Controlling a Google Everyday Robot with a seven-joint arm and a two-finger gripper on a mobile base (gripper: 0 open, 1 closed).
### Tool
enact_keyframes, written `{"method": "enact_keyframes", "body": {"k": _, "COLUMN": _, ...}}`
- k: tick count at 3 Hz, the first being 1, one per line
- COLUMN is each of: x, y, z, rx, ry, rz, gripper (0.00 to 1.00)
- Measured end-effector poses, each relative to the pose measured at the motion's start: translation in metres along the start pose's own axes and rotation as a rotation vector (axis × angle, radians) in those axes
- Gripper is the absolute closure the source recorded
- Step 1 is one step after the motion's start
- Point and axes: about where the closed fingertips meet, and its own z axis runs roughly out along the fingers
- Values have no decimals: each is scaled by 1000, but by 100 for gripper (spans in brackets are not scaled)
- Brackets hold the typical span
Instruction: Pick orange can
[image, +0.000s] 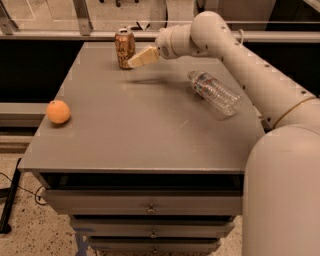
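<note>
Gripper (135, 62) at the orange can (124, 46)
Pale wedge just beside the upright metal cylinder on a smooth grey desk (150, 132); its spread cannot be told.

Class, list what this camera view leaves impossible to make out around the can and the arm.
1. Camera view: the claw overlaps the lower right of the orange can, so contact between them cannot be told.
2. Camera view: the can's back faces away from the camera.
3. Camera view: the arm is cut off by the right and bottom edges.
</note>
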Motion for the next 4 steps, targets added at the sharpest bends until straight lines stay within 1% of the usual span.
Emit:
{"method": "enact_keyframes", "body": {"k": 1, "x": -20, "y": -1, "z": 31, "rx": -33, "ry": -80, "rz": 31, "gripper": 0}}
{"method": "enact_keyframes", "body": {"k": 2, "x": -37, "y": 10, "z": 48, "rx": -83, "ry": -143, "rz": 65, "gripper": 0}}
{"method": "enact_keyframes", "body": {"k": 3, "x": -44, "y": 23, "z": 57, "rx": -133, "ry": -174, "rz": 102, "gripper": 20}}
{"method": "enact_keyframes", "body": {"k": 4, "x": -44, "y": 33, "z": 55, "rx": -161, "ry": -186, "rz": 130, "gripper": 42}}
